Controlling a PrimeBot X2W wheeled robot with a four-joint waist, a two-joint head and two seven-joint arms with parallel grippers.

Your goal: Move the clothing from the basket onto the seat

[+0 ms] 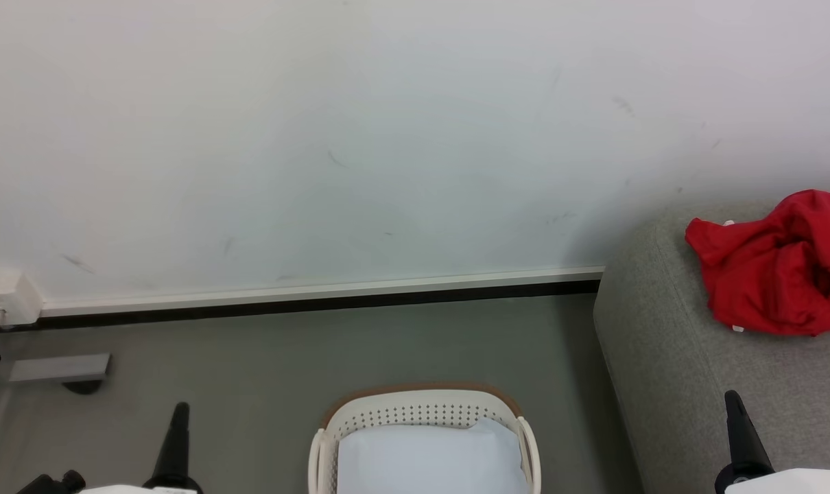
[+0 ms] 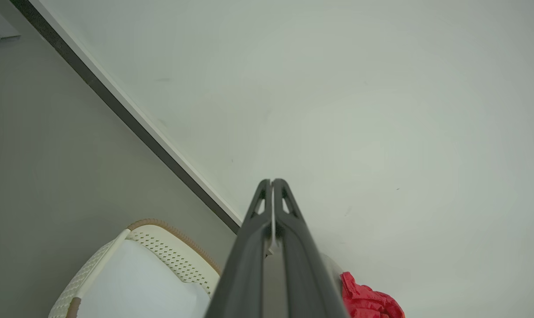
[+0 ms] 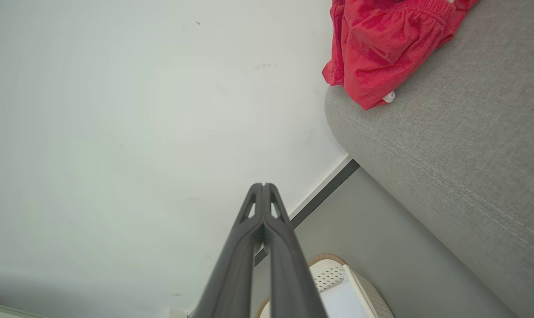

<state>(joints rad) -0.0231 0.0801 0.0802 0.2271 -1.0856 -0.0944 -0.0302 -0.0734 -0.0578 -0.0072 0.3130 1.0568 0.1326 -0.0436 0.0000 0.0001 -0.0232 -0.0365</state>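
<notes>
Looks all but finished, with clothing [image 1: 778, 274] heaped on the seat [image 1: 662, 357], the basket [image 1: 415, 412] showing a pale sheet [image 1: 429, 460], and left hand [image 2: 272, 181] and right hand [image 3: 263, 185] both clenched empty.

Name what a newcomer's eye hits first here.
The crumpled red sports clothing stands out, lying on the large grey fabric sofa at the head view's right. Bottom centre sits the oval cream-white perforated plastic basket with a brown rim, holding a plain pale bluish-white sheet. The left tool and right tool are both shut, empty, aimed at the white wall.
</notes>
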